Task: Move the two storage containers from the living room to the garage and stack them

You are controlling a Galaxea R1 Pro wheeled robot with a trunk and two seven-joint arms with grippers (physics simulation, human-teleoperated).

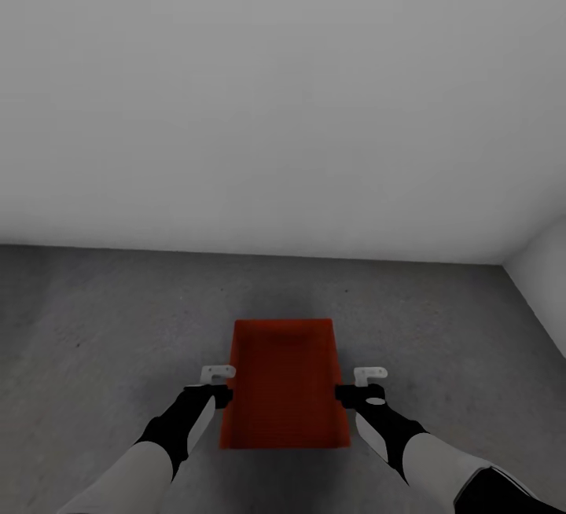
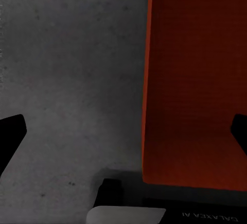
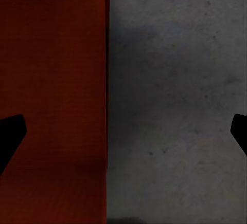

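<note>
Two orange-red rectangular topless storage containers [image 1: 284, 383], one stacked on the other, sit low in the head view, toward six o'clock, on the dark grey mottled concrete floor [image 1: 102, 317] of a bare room. A plain pale grey wall [image 1: 283, 89] fills the upper half, and a second wall [image 1: 542, 278] meets it in a corner at about three o'clock. The left pincer [image 1: 214, 385] is at the stack's nine o'clock side and the right pincer [image 1: 363, 385] at its three o'clock side, each close against a long wall about midway along; both arms are black at the wrist and white further back.

In the left wrist view, the upper container's [image 2: 195, 80] red wall and interior run past the concrete [image 2: 67, 80], with the two dark fingers [image 2: 10, 136] spread wide, one over the floor and one over the box.

In the right wrist view, the stack [image 3: 51, 80] lies beside the bare concrete [image 3: 175, 90], and the dark fingers [image 3: 9, 136] are again spread wide, straddling the stack's wall without pinching it.
</note>
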